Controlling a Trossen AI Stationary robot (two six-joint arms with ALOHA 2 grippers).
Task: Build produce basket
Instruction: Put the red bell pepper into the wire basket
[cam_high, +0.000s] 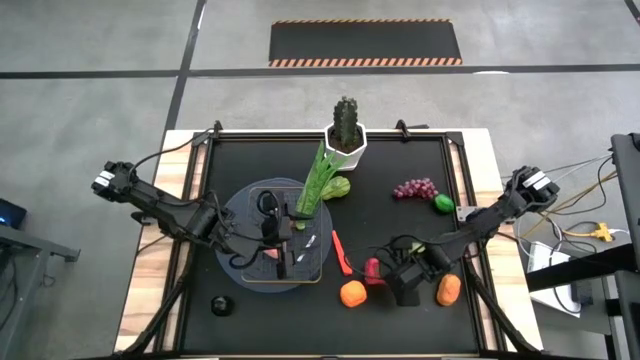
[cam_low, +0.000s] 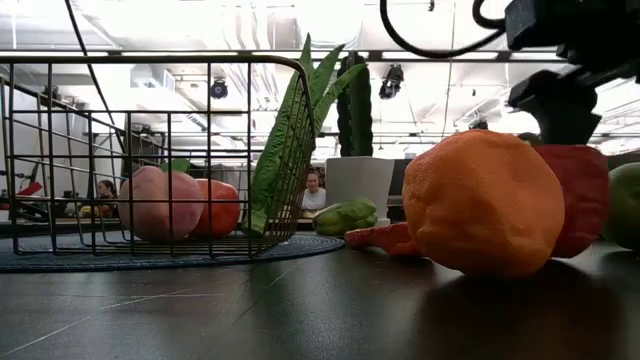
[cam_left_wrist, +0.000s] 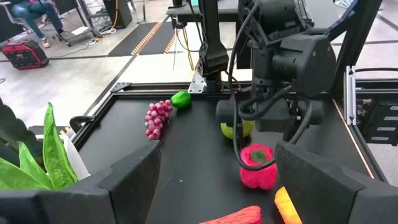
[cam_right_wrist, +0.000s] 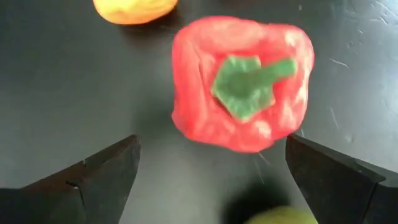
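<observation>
While the right end effector (cam_right_wrist: 211, 171) hangs just to the right of the red pepper (cam_right_wrist: 241, 84), its fingers stand wide apart with nothing between them, the fruit beyond their tips and not touching them. The pepper sits upright on the dark surface (cam_high: 400, 230), green stem cap facing up, near the front edge and just beside an orange (cam_high: 352, 293); a carrot (cam_high: 342, 252) lies between it and the basket (cam_high: 250, 275).

Handling assessment: the pepper appears to be a moulded toy, so likely light and fairly stiff, with a smooth, lobed skin that could slip or roll under uneven pressure. Recommended hold is across the broad middle of the body, fingers seated on opposing lobes below the shoulder; the stem cap looks too small and shallow to grip. Its width looks close to the span of the fingers, so centring matters.

Basket status: it rests on a round grey-blue disc (cam_high: 228, 215) at the left of the surface, well apart from the pepper, and already contains a pink apple (cam_low: 155, 205), a red fruit (cam_low: 218, 207) and a leafy stalk (cam_high: 318, 180) leaning over its rim. The left end effector (cam_high: 283, 240) hovers over the basket, fingers apart and empty.

Grapes (cam_high: 414, 187) and a small green fruit (cam_high: 443, 203) remain outside, towards the rear right.
</observation>
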